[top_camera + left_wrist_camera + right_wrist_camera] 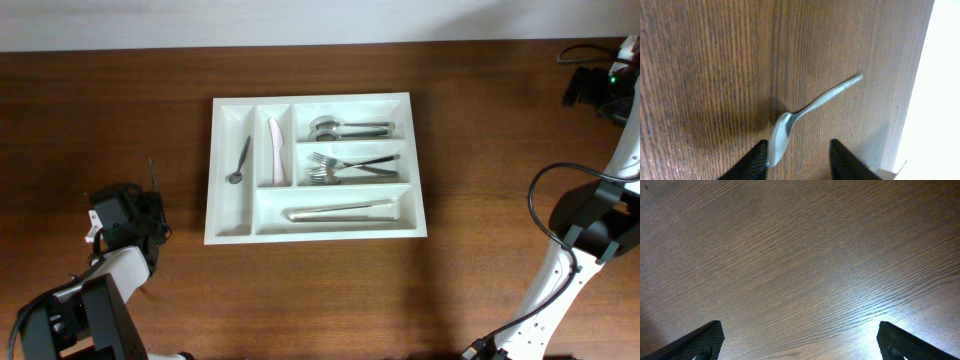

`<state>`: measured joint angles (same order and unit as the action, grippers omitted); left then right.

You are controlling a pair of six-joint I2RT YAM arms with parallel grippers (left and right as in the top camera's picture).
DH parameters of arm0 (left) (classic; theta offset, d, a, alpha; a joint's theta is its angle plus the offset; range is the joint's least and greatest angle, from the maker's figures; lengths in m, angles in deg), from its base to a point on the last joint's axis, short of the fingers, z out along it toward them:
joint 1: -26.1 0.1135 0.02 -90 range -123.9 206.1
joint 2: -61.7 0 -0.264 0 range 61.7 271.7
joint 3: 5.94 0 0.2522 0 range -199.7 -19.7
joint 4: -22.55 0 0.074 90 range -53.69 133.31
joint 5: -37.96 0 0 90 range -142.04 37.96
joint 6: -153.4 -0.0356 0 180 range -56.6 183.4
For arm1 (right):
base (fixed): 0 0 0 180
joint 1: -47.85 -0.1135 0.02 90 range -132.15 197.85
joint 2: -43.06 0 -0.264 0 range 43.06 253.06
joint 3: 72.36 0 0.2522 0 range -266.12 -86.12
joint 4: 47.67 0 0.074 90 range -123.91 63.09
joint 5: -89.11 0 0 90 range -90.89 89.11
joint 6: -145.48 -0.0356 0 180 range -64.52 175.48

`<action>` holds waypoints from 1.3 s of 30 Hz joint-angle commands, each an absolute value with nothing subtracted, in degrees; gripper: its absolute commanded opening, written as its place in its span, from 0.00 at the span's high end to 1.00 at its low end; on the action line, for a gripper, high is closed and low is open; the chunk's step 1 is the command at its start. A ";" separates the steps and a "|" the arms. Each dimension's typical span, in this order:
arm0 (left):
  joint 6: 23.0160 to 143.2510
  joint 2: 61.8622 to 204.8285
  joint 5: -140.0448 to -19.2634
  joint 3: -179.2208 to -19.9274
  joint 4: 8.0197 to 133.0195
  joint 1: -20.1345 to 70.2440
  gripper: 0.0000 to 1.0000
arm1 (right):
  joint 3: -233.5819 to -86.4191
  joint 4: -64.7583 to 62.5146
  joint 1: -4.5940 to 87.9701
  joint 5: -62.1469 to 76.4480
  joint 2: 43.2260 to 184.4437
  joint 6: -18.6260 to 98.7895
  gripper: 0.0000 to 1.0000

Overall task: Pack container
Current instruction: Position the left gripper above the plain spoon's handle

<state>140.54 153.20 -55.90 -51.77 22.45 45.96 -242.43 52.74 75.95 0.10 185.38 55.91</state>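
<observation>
Pick-up step: left gripper [799, 152] has jaws part-closed round the bowl of a loose spoon [826, 96] on the table [480, 120]. The bowl touches one finger only, so nothing is clamped; the right gripper [802, 342] is spread wide, empty. Next move needs a firm pinch, a lift and a carry to the container [415, 160] at table centre; no readable brands or writing.

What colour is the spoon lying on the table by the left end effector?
Silver, shiny bare metal. The spoon shows best in the left wrist view.
</observation>
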 commanded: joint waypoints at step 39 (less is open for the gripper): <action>138.36 153.73 -60.90 -51.77 15.67 46.25 0.98 | -242.11 52.61 76.36 0.17 183.15 55.84 0.01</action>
